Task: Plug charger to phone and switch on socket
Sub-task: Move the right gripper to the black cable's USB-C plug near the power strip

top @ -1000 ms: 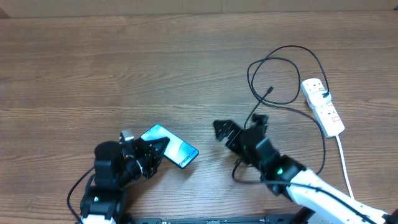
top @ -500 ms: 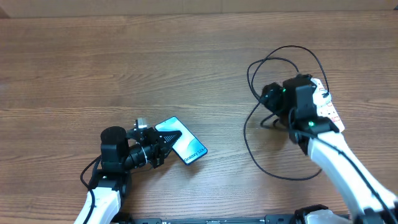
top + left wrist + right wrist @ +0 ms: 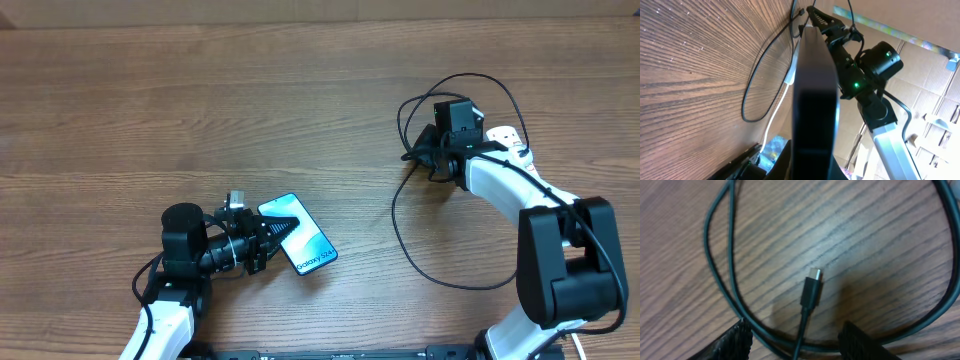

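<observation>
The phone (image 3: 308,243) has a blue-white screen with "Galaxy S24+" text and lies at the front left. My left gripper (image 3: 276,236) is shut on its left end. In the left wrist view the phone (image 3: 815,100) shows edge-on as a dark slab. The charger is a thin black cable (image 3: 398,228) looping at the right. Its connector tip (image 3: 811,287) lies on the wood. My right gripper (image 3: 800,342) is open just above the tip, one finger on each side, touching nothing; it also shows in the overhead view (image 3: 420,155). The white socket strip (image 3: 503,133) is mostly hidden under the right arm.
The wooden table (image 3: 200,100) fills the view. Loops of the black cable (image 3: 720,265) curve round the tip on both sides. The right arm (image 3: 875,60) shows in the left wrist view beyond the phone.
My right arm moved back and a little right and now hovers over the connector tip. My left gripper moved a little right with the phone.
</observation>
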